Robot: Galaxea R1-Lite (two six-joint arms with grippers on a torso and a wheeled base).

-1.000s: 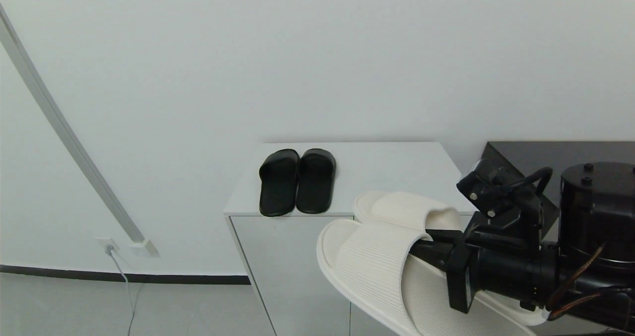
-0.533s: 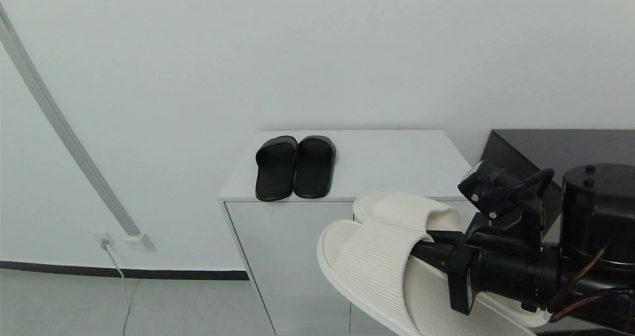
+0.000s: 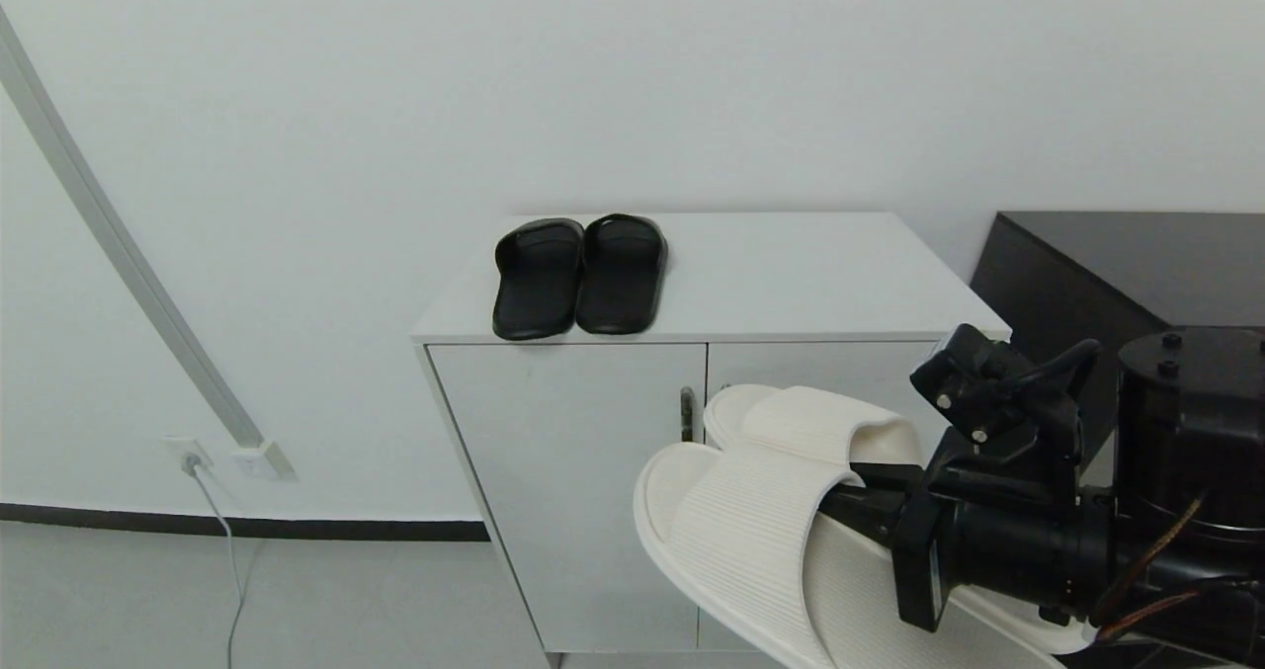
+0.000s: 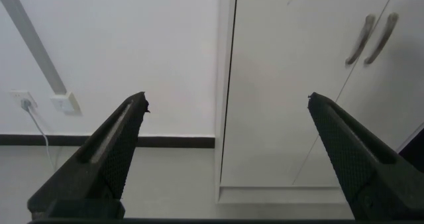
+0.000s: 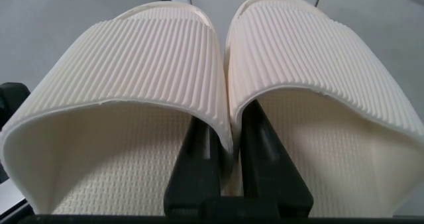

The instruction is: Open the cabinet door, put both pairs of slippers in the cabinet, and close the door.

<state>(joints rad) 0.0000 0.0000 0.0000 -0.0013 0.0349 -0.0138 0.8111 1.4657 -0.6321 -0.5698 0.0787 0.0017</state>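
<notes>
A plain white wall rises behind a grey floor, with a slanting grey strip and a socket with a hanging cable off to my left. Against the wall stands the white cabinet, both doors shut, with two slim upright handles side by side at the seam. On its flat top, towards my left and near the front edge, the black slippers lie side by side and touching, smooth and matte with broad bands, toes towards the wall. A dark unit sits just beside the cabinet on my right. My right claw pinches the cream slippers together by their adjoining inner sides, one finger under each ribbed strap. They hang in the air before the right door, toes towards it, their insoles finely dimpled. My left claw is spread wide and holds nothing, low down, facing the cabinet's left edge.
</notes>
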